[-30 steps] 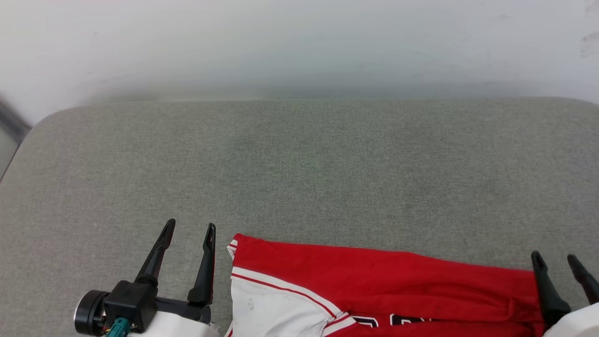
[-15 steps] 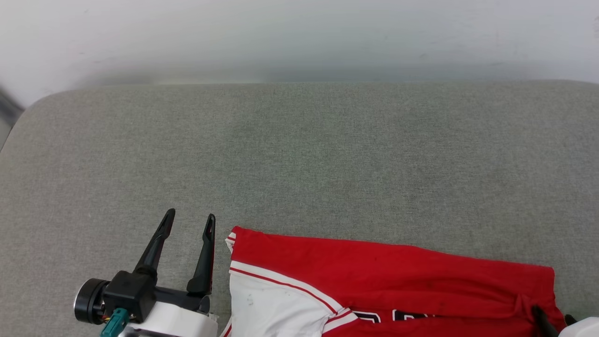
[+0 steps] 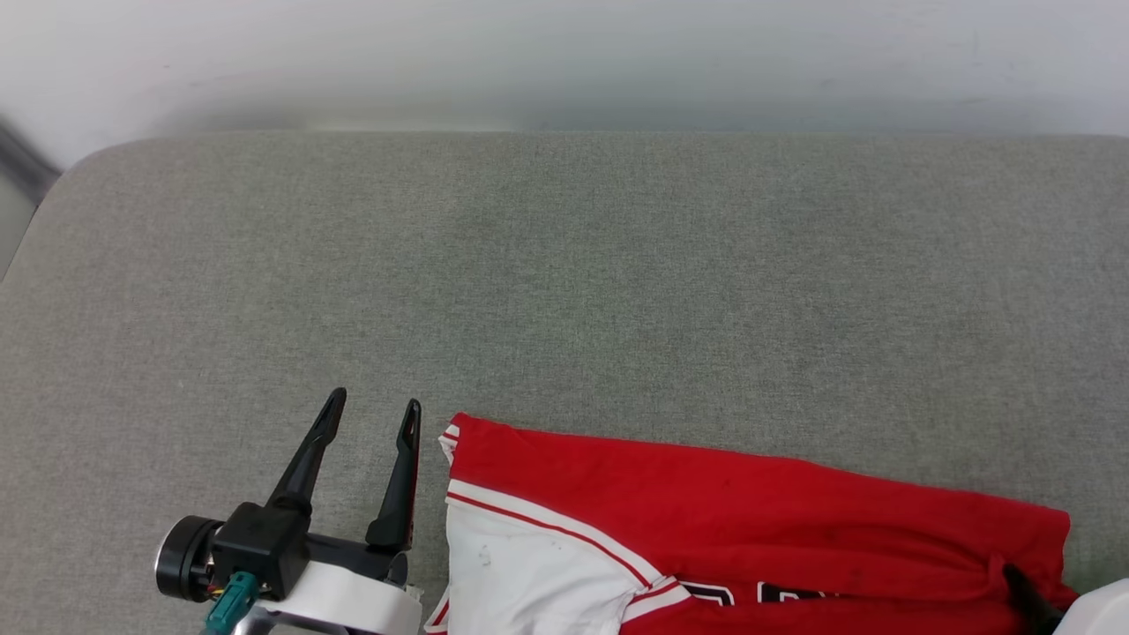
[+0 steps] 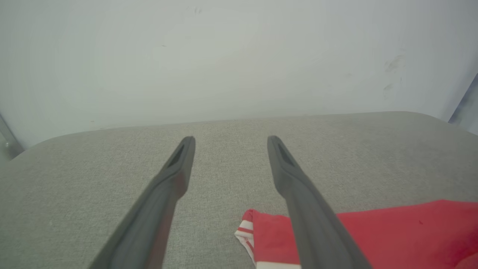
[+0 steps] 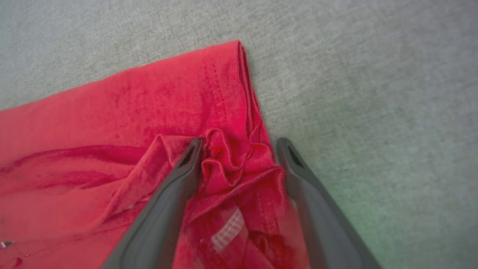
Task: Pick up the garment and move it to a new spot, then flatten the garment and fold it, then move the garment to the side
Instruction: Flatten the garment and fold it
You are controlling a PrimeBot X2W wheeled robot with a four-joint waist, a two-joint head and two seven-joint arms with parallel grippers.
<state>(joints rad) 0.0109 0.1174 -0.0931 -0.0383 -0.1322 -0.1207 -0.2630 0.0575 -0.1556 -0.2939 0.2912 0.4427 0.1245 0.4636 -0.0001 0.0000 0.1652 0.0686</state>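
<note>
Head camera looks down; wrist cameras share garment (image 3: 750, 503).

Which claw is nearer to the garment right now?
Right. The right claw straddles bunched red fabric at a corner of the garment; the left claw hangs beside the sleeve edge, apart from it.

red-and-white garment (image 3: 750, 503), lying flat, corner bunched

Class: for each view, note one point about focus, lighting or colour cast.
Head view: even, soft light; wall blurred, garment crisp. Left wrist view: left end effector soft-edged; cushion edge curves, perhaps lens distortion. Right wrist view: garment slightly blurred, greenish cast on cushion at lower right.
</note>
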